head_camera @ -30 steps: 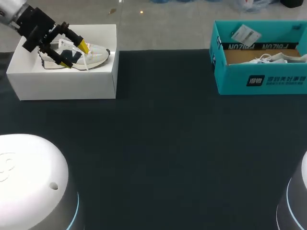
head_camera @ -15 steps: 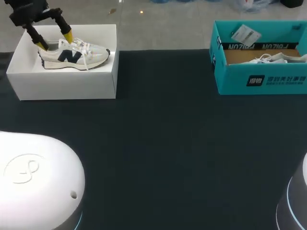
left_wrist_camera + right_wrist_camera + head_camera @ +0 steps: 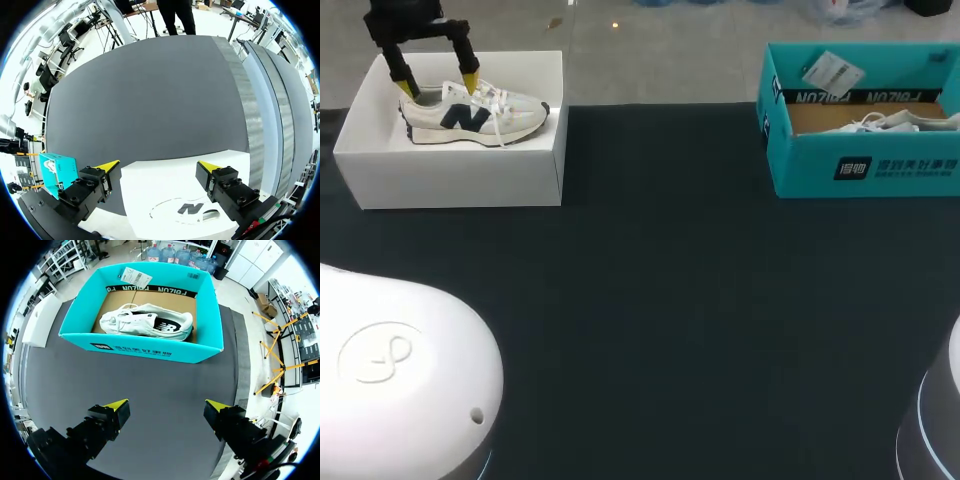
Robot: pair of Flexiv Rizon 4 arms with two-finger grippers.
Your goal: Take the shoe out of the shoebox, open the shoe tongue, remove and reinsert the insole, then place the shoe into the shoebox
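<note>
A white sneaker [image 3: 480,115] with a dark logo sits upright in the open white shoebox [image 3: 450,175] at the table's far left. My left gripper [image 3: 435,83] hangs open just above the sneaker's heel end, one yellow tip to each side, touching nothing. In the left wrist view the open gripper [image 3: 159,166] looks down on the white box [image 3: 165,185], and the sneaker [image 3: 192,212] shows under it. My right gripper [image 3: 167,405] is open and empty over the dark table, short of a teal shoebox [image 3: 145,347] that holds a second white shoe [image 3: 150,322].
The teal shoebox [image 3: 865,165] stands at the far right with its white shoe [image 3: 890,122] and a paper tag inside. Dark table surface [image 3: 670,300] spreads between the two boxes. My arms' white bases [image 3: 400,380] rise at the near corners.
My left gripper has drawn back from over the sneaker's middle towards its heel and turned to point straight down. The sneaker and both boxes have stayed put.
</note>
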